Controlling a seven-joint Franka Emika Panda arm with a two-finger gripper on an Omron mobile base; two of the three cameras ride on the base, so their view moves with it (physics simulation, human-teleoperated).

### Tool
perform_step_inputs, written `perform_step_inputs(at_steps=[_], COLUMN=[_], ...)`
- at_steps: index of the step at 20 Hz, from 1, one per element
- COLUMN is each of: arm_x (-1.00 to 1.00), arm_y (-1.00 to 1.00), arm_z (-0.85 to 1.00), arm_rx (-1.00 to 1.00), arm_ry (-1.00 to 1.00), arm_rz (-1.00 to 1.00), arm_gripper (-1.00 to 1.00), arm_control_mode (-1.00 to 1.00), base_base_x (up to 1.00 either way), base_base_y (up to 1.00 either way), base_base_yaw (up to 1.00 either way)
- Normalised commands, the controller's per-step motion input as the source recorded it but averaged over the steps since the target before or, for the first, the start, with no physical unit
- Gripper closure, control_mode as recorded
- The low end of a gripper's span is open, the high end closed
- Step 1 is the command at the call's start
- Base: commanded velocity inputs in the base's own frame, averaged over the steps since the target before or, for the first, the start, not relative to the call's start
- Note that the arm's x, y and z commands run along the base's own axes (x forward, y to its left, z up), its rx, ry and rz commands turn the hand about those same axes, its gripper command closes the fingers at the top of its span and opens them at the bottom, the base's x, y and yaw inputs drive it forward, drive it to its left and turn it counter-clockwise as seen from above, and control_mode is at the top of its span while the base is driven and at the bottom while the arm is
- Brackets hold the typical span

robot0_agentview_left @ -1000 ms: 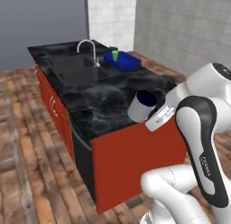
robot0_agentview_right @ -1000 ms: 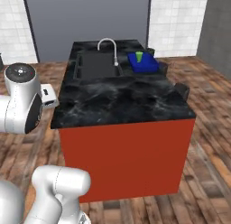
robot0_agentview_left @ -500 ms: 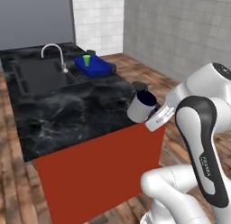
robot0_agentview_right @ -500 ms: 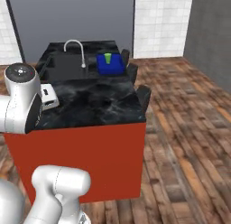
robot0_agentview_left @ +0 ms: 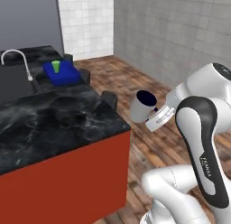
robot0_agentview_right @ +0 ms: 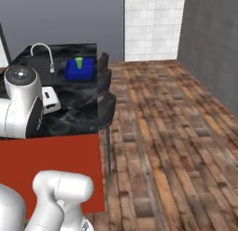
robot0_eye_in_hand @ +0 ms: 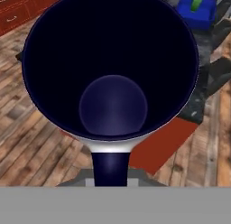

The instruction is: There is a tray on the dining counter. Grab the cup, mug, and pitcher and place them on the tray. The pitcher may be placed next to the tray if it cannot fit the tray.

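My gripper (robot0_agentview_left: 152, 115) is shut on the mug (robot0_agentview_left: 143, 105), a pale grey-white cylinder with a dark navy inside. It holds the mug in the air off the near right corner of the dining counter (robot0_agentview_left: 58, 121), tilted with its mouth up and back toward the gripper. In the hand view the mug (robot0_eye_in_hand: 110, 69) is seen mouth-on, its dark handle at the bottom. The bright blue tray (robot0_agentview_left: 61, 74) lies at the counter's far end with the green cup (robot0_agentview_left: 56, 65) standing in it. Both also show as tray (robot0_agentview_right: 79, 71) and cup (robot0_agentview_right: 79, 62). The pitcher is out of view.
A curved silver faucet (robot0_agentview_left: 13, 56) stands over the dark sink, left of the tray. Dark stools (robot0_agentview_left: 109, 99) line the counter's right side. Brown wood floor (robot0_agentview_right: 167, 132) stretches to the right, up to grey walls.
The whole picture has shifted: the base has driven to the right along the counter, so the counter's end and the open floor now show. The mug has stayed in my gripper.
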Motion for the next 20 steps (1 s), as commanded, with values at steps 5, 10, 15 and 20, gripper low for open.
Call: perform_step_inputs(at_steps=[5, 10, 15, 20], arm_x=[0.00, 0.00, 0.00, 0.00], arm_y=[0.00, 0.00, 0.00, 0.00], arm_z=[0.00, 0.00, 0.00, 0.00], arm_rx=[0.00, 0.00, 0.00, 0.00], arm_ry=[0.00, 0.00, 0.00, 0.00], arm_rz=[0.00, 0.00, 0.00, 0.00], arm_gripper=[1.00, 1.00, 1.00, 1.00], arm_control_mode=[1.00, 1.00, 1.00, 1.00], base_base_x=[0.87, 0.90, 0.89, 0.94], base_base_y=[-1.00, -1.00, -1.00, -0.93], base_base_yaw=[0.09, 0.16, 0.23, 0.33])
